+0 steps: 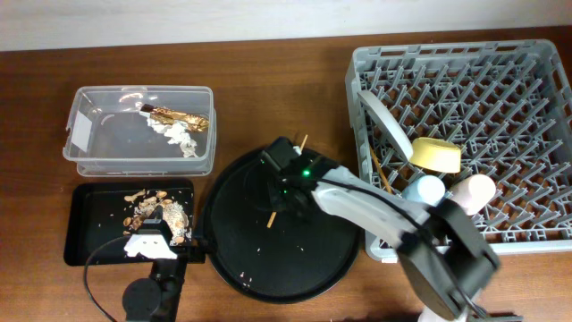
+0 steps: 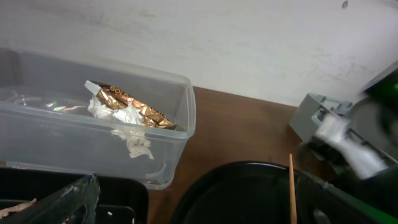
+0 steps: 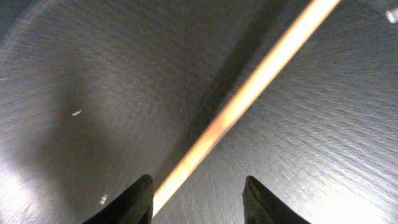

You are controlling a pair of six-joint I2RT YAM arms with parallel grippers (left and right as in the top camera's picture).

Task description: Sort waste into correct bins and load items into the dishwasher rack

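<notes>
The right gripper (image 3: 196, 202) hangs low over the round black tray (image 1: 268, 268). Its fingers are apart, with a chopstick (image 3: 249, 93) lying slantwise on the tray between them. The plate (image 1: 389, 121), yellow bowl (image 1: 436, 154), blue cup (image 1: 427, 188) and pink cup (image 1: 474, 190) sit in the rack (image 1: 536, 54). Foil (image 1: 179, 117) and tissue (image 1: 179, 139) lie in the clear tub (image 1: 89, 161), and food scraps (image 1: 156, 210) in the shallow black tray (image 1: 80, 233). The left gripper (image 1: 154, 250) sits at that tray's near edge; its fingers stand wide open.
</notes>
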